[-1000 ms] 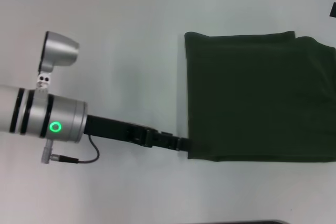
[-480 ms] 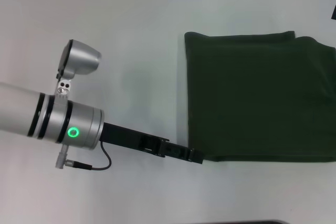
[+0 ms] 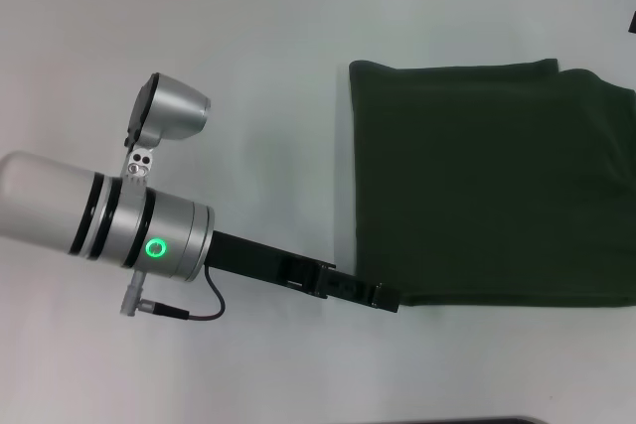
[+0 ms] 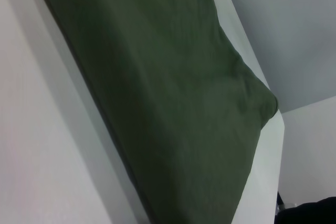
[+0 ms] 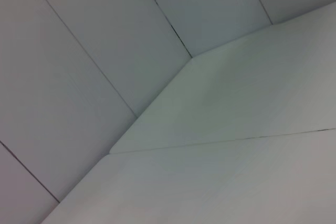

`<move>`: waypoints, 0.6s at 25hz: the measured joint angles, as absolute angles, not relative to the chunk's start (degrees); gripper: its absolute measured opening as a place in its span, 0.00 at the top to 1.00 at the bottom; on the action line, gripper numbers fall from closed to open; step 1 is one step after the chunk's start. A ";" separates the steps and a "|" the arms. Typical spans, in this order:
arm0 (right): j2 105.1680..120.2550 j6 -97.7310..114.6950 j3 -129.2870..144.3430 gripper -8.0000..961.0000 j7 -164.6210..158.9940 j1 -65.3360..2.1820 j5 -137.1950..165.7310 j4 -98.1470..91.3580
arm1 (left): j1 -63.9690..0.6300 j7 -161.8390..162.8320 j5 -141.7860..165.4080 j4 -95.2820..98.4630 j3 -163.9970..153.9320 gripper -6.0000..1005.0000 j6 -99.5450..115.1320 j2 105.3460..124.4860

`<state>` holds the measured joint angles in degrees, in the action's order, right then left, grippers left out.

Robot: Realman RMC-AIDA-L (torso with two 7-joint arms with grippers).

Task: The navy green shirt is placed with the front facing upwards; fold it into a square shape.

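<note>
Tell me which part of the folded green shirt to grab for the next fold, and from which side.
Grip the navy green shirt at its near left corner, coming in low from the left along the white table. Its layered edges meet there, and the left tool is already at that corner. This is a judgement.
</note>
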<state>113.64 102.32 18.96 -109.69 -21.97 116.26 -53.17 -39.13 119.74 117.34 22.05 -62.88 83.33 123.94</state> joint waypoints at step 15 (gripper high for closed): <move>113.71 102.85 18.01 0.06 -109.54 -22.02 116.18 -53.17 | -40.91 121.36 117.32 21.97 -65.18 0.07 81.11 124.08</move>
<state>113.71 102.85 18.01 -109.54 -22.02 116.18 -53.17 -40.91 121.36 117.33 21.97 -65.18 81.11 124.08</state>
